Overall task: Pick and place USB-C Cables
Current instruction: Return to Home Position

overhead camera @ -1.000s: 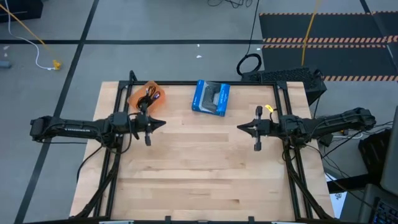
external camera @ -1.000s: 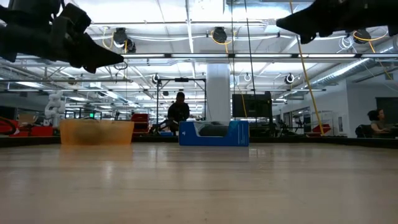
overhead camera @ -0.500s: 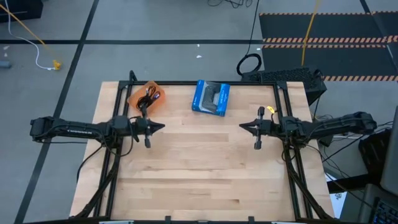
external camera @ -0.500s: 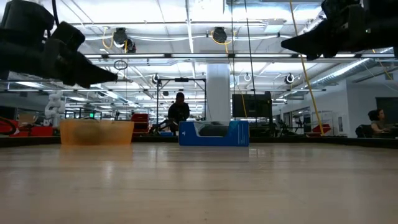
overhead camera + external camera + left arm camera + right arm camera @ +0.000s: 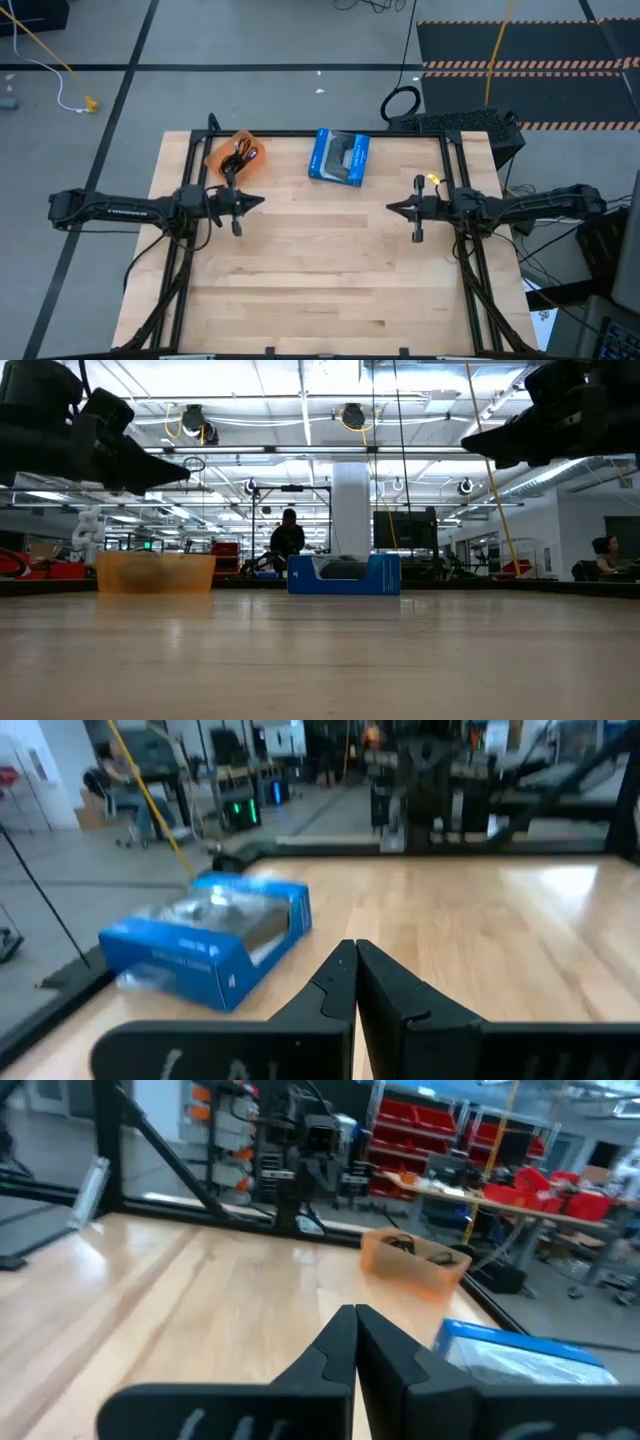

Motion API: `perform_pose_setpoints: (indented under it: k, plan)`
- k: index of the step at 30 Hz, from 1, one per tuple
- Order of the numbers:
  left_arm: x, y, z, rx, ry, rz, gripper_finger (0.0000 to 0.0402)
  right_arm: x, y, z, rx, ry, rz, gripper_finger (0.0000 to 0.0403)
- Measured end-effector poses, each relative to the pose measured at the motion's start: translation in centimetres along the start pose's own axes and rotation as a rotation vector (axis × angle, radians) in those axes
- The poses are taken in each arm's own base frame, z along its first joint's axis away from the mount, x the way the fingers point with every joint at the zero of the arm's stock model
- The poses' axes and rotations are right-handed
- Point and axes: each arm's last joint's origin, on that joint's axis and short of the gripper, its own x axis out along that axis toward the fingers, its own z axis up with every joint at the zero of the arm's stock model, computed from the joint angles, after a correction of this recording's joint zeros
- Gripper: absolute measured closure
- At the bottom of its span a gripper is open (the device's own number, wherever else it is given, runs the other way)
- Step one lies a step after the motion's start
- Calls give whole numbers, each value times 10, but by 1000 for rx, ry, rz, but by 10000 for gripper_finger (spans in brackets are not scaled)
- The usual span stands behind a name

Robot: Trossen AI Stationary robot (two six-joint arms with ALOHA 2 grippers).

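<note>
Left gripper point(image 5: 258, 201) is clenched with nothing in it. In its wrist view the two fingers point(image 5: 340, 982) are pressed flat together. It hangs in the air above the table point(image 5: 330, 280), on the left arm's side of the box point(image 5: 339, 157) and a bit further toward the table's front edge than the box.

Right gripper point(image 5: 392, 208) is the same deal, clamped on nothing, with the fingers point(image 5: 342, 1342) touching all the way along. It's up off the wood too, on the other side of the box, also toward the front from it. The two tips point at each other, well apart, with bare wood between them.

The cables point(image 5: 240, 155) are all in the orange bin point(image 5: 215, 160). From above it's a dark tangle with a bit of blue-purple in it, and I can't really count them one by one. The bin sits near the box on its left-arm side, along the same back edge of the table, not touching it.

In the low view there's a person point(image 5: 288, 538) way off in the room, behind the box.
</note>
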Motion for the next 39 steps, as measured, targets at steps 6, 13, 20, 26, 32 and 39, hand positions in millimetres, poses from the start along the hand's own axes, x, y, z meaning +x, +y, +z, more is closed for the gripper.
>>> perform_pose_setpoints:
  k: [6,13,20,26,32,39]
  plan:
    - [-2,1,8,-5,-75,6,398,-9,0,-3,6,-82,-9,403]
    - [-3,1,19,-42,-198,1,396,-21,-2,5,7,-184,-14,403]
    - [-5,0,23,-50,-237,-55,389,-31,-2,6,9,-203,22,403]
    - [-5,0,23,-62,-236,-57,397,-40,-2,4,14,-205,21,403]
    - [-5,0,23,-69,-235,-58,391,-40,-2,0,13,-167,26,403]
    - [-5,0,23,-72,-235,-59,391,-40,-1,-1,31,-154,29,403]
